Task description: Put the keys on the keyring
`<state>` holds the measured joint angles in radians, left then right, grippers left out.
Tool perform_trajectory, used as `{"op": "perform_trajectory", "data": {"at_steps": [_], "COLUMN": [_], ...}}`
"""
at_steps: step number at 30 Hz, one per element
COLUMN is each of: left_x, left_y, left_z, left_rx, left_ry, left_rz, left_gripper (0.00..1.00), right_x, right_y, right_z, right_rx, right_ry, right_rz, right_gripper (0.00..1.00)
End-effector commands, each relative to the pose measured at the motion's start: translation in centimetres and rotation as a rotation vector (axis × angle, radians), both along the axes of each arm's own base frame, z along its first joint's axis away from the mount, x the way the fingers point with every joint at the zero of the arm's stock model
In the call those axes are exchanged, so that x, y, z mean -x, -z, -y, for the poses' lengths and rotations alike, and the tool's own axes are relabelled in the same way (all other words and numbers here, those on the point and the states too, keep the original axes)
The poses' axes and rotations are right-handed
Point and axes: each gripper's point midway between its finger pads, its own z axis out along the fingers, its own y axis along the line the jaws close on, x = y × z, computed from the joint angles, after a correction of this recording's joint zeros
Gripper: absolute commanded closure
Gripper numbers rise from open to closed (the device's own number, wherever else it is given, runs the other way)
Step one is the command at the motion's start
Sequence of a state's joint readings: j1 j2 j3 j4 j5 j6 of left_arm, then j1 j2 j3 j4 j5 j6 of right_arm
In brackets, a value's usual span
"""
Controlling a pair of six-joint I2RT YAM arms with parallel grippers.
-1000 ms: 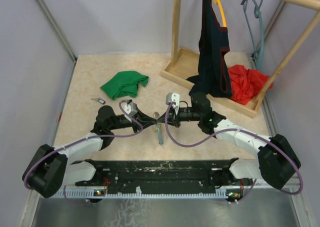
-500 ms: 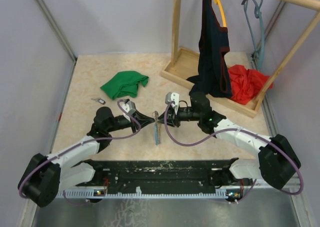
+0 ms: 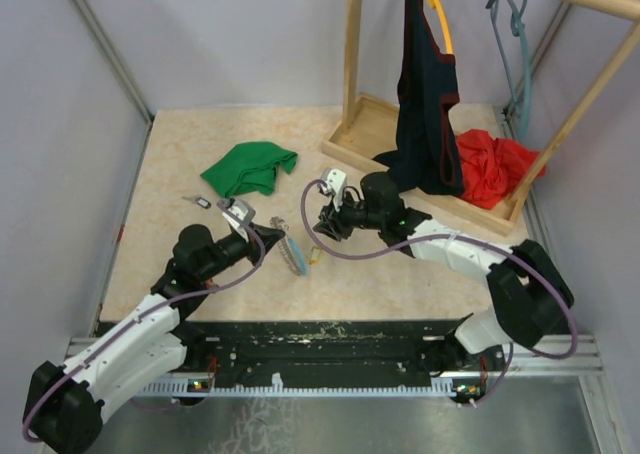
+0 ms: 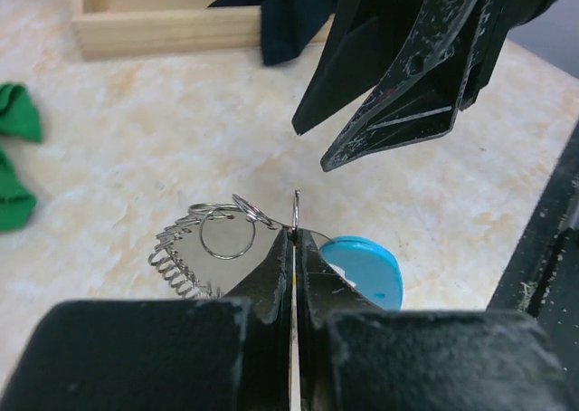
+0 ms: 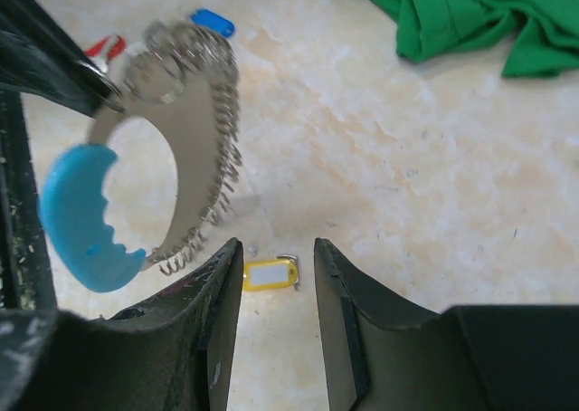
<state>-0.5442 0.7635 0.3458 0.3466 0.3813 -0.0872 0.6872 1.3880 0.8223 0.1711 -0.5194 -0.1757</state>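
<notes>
The keyring (image 4: 204,239) is a loop of silvery coil with a light blue band (image 4: 366,268). My left gripper (image 4: 296,237) is shut on a thin wire ring at its top and holds it well above the table. It also shows in the top view (image 3: 293,252) and in the right wrist view (image 5: 194,148). My right gripper (image 5: 278,245) is open and empty, right of the loop, over a yellow key (image 5: 270,273) that lies on the table. A blue key (image 5: 213,22) and a red key (image 5: 107,46) lie beyond the loop. My left gripper (image 3: 275,237) and right gripper (image 3: 322,224) face each other.
A green cloth (image 3: 250,167) lies at the back left. A wooden rack base (image 3: 365,139) stands at the back right with a dark garment (image 3: 425,94) hanging over it and a red cloth (image 3: 495,169) in it. A small key (image 3: 200,202) lies left of the grippers.
My left arm has drawn back to the left, carrying the keyring with it. My right gripper has moved farther from the base, and now stands open beside the loop.
</notes>
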Motion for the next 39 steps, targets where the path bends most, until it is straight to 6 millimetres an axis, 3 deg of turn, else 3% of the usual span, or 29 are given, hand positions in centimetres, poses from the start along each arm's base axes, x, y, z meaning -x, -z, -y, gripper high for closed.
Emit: {"op": "perform_trajectory", "data": {"at_steps": [1,10,12,19,26,32,35,39], "left_x": [-1.4,-2.1,-2.2,-2.2,-2.3,-2.3,-2.2,-2.2], "left_y": [-0.4,0.9,0.9,1.3,1.6,1.8,1.8,1.8], "left_z": [-2.2,-4.2,-4.4,-4.4,-4.3,-4.1,-4.0,-3.9], "left_rx": [-0.029,-0.068,-0.069,-0.072,-0.073,-0.079,-0.078,-0.075], "left_ry": [-0.164,-0.299,-0.310,-0.313,-0.310,-0.297,-0.294,-0.286], "left_rz": [-0.068,-0.140,-0.140,-0.144,-0.147,-0.152,-0.151,-0.150], "left_gripper": [1.00,1.00,1.00,1.00,1.00,1.00,1.00,1.00], "right_x": [-2.6,-3.4,-3.2,-2.5,-2.3,-2.2,-2.0,-1.7], "right_y": [1.9,6.7,8.7,11.1,12.3,12.7,12.7,11.5], "right_z": [-0.6,-0.9,-1.0,-1.6,-1.5,-1.7,-1.6,-0.8], "right_rx": [0.064,0.158,0.191,0.220,0.235,0.232,0.237,0.257], "right_ry": [0.108,0.124,0.107,0.043,0.033,0.022,0.018,0.041], "right_rz": [-0.058,-0.155,-0.183,-0.236,-0.249,-0.256,-0.262,-0.257], "right_gripper": [0.62,0.63,0.64,0.66,0.73,0.87,1.00,1.00]}}
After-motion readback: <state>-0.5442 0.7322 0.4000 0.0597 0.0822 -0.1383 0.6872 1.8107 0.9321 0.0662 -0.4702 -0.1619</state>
